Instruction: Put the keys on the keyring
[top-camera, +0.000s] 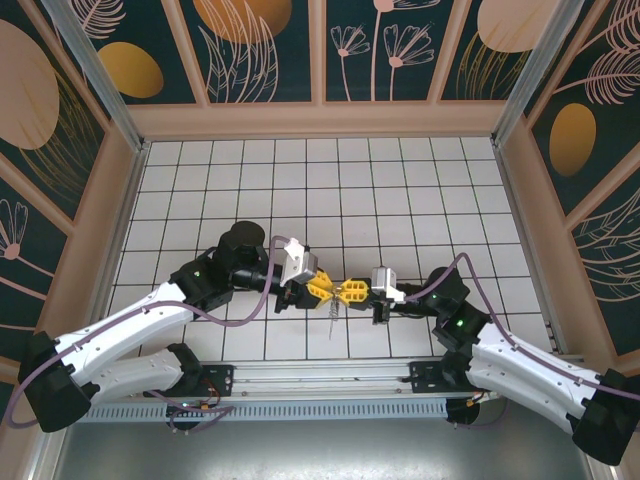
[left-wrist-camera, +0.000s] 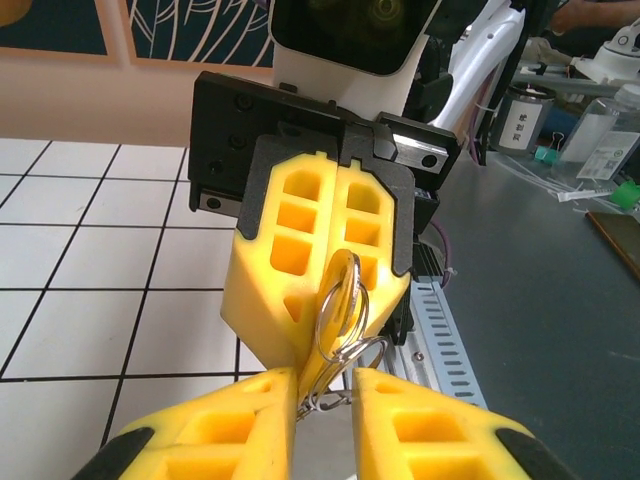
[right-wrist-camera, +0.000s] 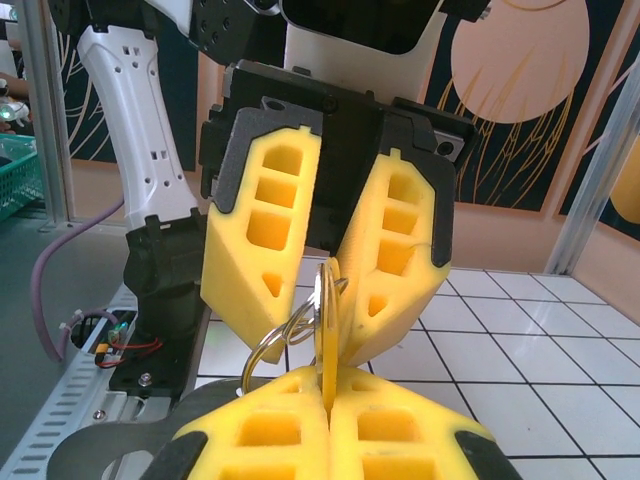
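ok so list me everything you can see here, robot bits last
key: 1, brass-gold, edge-on, pinched in the right fingers
keyring: 1, silver wire loops, between the two sets of fingers, above mid-table
table: 1, white tiles with dark grid lines
walls: dark panels with peach plant patterns, around the table
rail: 1, silver, along the near edge
cables: 2, purple, one along each arm
arms: 2, white and black, meeting at the centre
left fingers: 2, yellow, partly open at the keyring
right fingers: 2, yellow, shut on the key
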